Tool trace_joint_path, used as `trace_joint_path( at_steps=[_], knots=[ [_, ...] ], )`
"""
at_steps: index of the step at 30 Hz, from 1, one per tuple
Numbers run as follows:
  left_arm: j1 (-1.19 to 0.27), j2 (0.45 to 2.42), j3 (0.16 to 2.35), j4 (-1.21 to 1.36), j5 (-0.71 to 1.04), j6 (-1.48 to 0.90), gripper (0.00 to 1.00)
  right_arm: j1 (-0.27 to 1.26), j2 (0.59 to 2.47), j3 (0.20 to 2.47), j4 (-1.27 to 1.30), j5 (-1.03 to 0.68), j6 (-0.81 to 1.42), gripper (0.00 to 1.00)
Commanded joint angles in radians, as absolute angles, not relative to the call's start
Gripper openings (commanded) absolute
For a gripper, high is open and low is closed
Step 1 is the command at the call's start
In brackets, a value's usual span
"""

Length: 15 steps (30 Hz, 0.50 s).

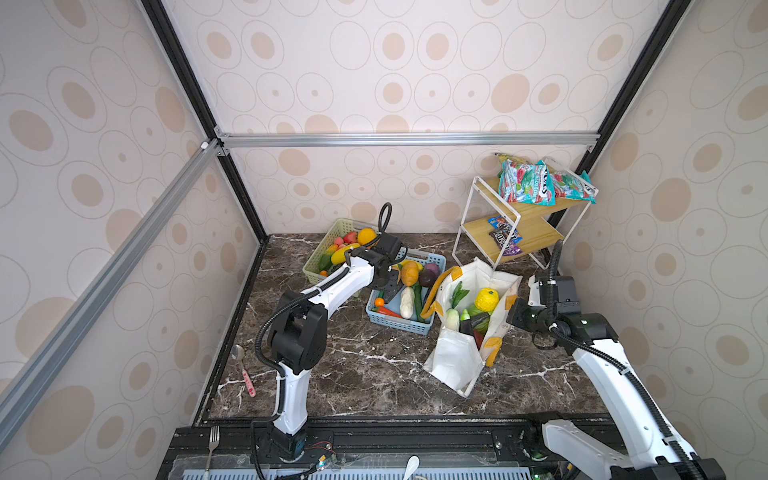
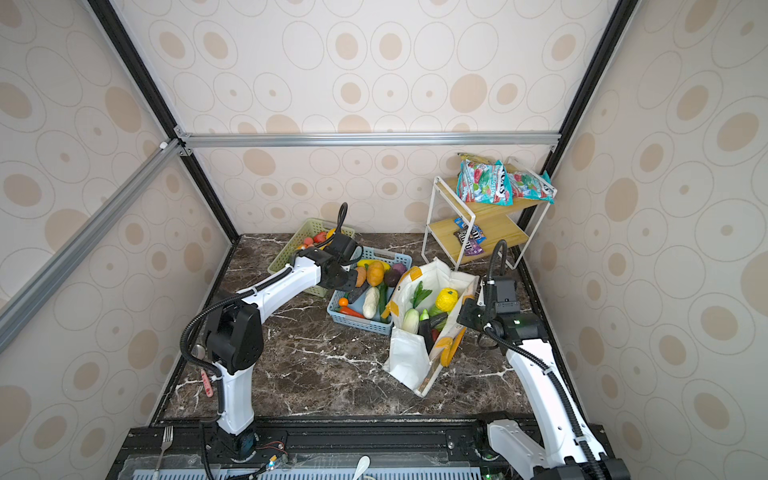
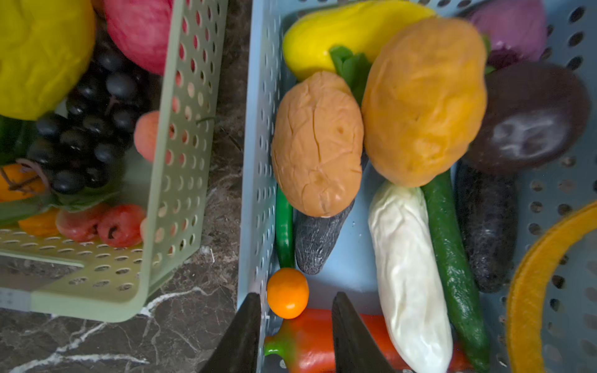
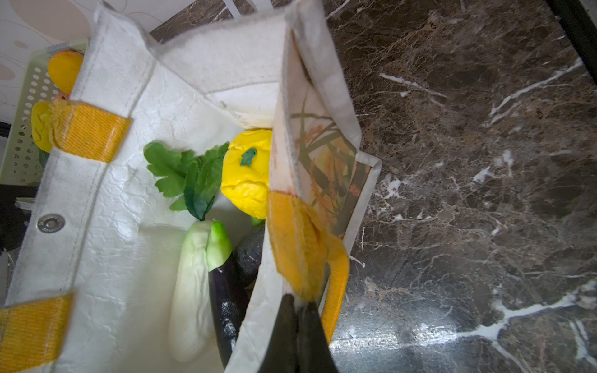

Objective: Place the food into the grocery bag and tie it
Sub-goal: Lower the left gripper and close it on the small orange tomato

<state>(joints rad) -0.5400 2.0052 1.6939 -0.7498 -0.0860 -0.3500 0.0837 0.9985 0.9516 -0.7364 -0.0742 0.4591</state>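
Right hand (image 4: pixel 298 303) clamped on grocery bag (image 1: pixel 454 360) rim at yellow handle (image 4: pixel 298 245). Left hand (image 3: pixel 295 297) fingers apart, empty, over blue basket (image 3: pixel 255 161) of food.

We see a white wire rack with two wooden shelves (image 1: pixel 540 237) standing on a dark brown marble top (image 1: pixel 374 365) veined in white, which spreads out in front of the rack and to its left. Behind the rack rises a cream wall (image 1: pixel 415 62) papered with tan ovals, and the same paper covers the wall (image 1: pixel 685 208) to its right. A silver rail (image 1: pixel 407 139) runs level above the rack. A black post (image 1: pixel 627 83) climbs from the corner behind it. The light is soft and even.
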Motion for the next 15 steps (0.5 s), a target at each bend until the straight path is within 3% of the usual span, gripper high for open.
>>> trace_joint_path(
  at_steps=[1,15],
  knots=[
    [-0.553,2.013,1.671,-0.777,-0.115,-0.342,0.39,0.08,1.006,0.957,-0.773,-0.081,0.459,0.0],
    [-0.582,2.084,1.623,-0.742,-0.203,-0.377,0.42,0.08,0.993,0.94,-0.773,-0.083,0.466,0.0]
  ],
)
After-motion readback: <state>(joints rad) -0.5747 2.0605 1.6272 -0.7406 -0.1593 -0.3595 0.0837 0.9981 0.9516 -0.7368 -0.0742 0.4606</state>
